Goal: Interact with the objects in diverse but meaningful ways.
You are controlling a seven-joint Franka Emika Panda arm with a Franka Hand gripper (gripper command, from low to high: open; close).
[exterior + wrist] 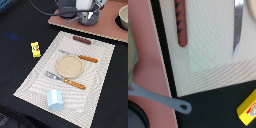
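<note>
A yellow box (35, 48) with a red-green label lies on the dark table at the exterior view's left, beside the striped placemat (35, 82). At the mat's far edge lies the dark brown sausage (82, 40). The pale blue block (55, 100) stands on the mat's near end. My gripper (87, 20) hangs at the back over the pinkish board (107, 27), apart from all of them; its fingers are blurred. The wrist view shows the sausage (181, 22) and a corner of the yellow box (248, 107), but no fingers.
A tan plate (68, 65) sits mid-mat between an orange-handled knife (80, 57) and fork (65, 80). A bowl (123, 17) stands on the board at the exterior view's right. A grey utensil handle (163, 100) crosses the pinkish board (150, 60) in the wrist view.
</note>
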